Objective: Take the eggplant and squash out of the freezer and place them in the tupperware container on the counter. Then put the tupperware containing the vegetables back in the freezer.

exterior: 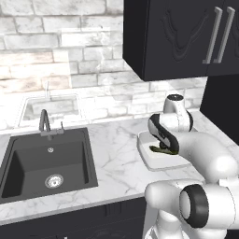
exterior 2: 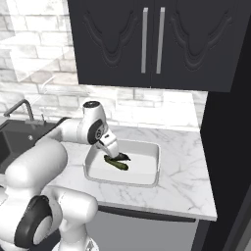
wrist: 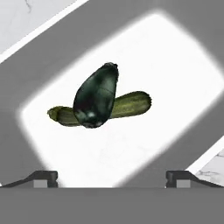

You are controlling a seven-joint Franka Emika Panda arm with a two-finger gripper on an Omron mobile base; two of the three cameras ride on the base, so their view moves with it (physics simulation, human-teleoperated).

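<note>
The tupperware container (exterior 2: pixel 147 164) sits on the counter (exterior 2: pixel 186 181) in the middle of the right base view, a shallow white tray on white marble; in the left base view it lies at centre right, partly behind the white arm, with the black sink (exterior: pixel 46 161) well apart at lower left and a dark tap (exterior: pixel 45 122) behind the basin; inside the tray the squash (wrist: pixel 131 103), long and green, lies flat, and the eggplant (wrist: pixel 95 96), dark and glossy, rests across its middle, touching it, both near the centre of the hand view; the gripper (wrist: pixel 112 177) hangs above the tray with its two finger tips (wrist: pixel 41 177) far out at the lower left and lower right of that view, jaws spread wide and holding nothing; black wall cabinets (exterior 2: pixel 147 39) with pale handles fill the top of the right base view; a pale brick wall (exterior: pixel 60 56) runs behind the sink.
</note>
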